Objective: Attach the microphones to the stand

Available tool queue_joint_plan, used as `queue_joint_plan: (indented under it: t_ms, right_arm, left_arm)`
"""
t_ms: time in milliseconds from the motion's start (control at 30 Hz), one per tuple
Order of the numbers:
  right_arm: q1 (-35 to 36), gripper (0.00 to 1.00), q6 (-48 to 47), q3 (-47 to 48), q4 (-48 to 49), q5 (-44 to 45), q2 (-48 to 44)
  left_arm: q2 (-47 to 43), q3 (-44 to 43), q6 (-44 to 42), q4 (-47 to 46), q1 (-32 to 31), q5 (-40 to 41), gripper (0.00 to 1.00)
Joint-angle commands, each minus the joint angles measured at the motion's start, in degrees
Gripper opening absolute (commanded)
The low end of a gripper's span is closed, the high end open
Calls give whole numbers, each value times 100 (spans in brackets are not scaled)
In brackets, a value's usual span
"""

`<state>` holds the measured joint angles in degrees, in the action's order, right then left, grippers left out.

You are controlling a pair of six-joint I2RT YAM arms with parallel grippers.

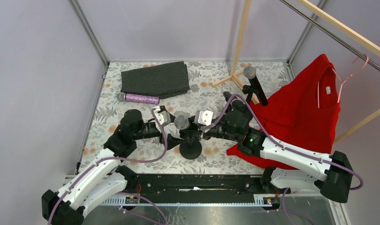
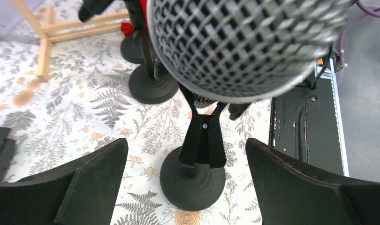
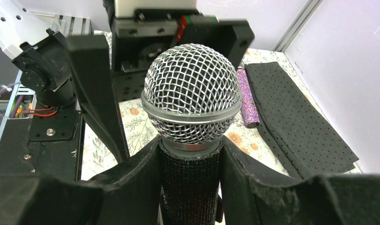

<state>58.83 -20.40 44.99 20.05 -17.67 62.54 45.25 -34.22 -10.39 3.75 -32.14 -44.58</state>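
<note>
**Black microphone** (image 3: 193, 93) held upright over the clip stand (image 2: 193, 180), at the near middle of the desk (image 1: 202, 89). The right gripper (image 3: 190, 187) has its jaws closed on the microphone's black body, just below the mesh head. The left gripper (image 2: 186, 145) faces it with jaws spread wide, one to each side of the head, touching nothing that we can see. In the left wrist view the spring clip (image 2: 203, 140) stands directly beneath the head. We cannot tell whether the body already sits between its prongs. A second microphone (image 1: 255, 84) is mounted on a stand farther back, and the purple microphone (image 1: 139, 99) lies on the desk beside the black cloth (image 1: 155, 78).

**Hazards, as we judge them.**
- The stand rests on a small round base, so a sideways push from the right arm while seating the body could tip or slide it.
- If the right jaws let go before the clip bites, the microphone would probably topple, since it looks head-heavy.
- The open left jaws sit close to the head and could knock it on closing or on pulling away.
- Another stand base (image 2: 153, 84) is just behind, within reach of a falling stand.
</note>
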Motion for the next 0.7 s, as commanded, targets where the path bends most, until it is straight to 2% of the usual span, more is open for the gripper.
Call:
queue_joint_plan:
  t_ms: [0, 67, 367, 667]
  right_arm:
    - [32, 52, 74, 3, -172, 18, -102]
    - [32, 61, 72, 93, -223, 7, -115]
    - [30, 81, -127, 544, -743, -280, -402]
    - [32, 86, -314, 553, -1388, 249, -1071]
  left_arm:
    - [-589, 92, 292, -188, -9, 456, 99]
    - [-851, 131, 365, -90, -11, 585, 99]
    - [-1769, 152, 652, 634, -11, 1046, 99]
    - [-2362, 278, 2089, 309, -12, 2394, 99]
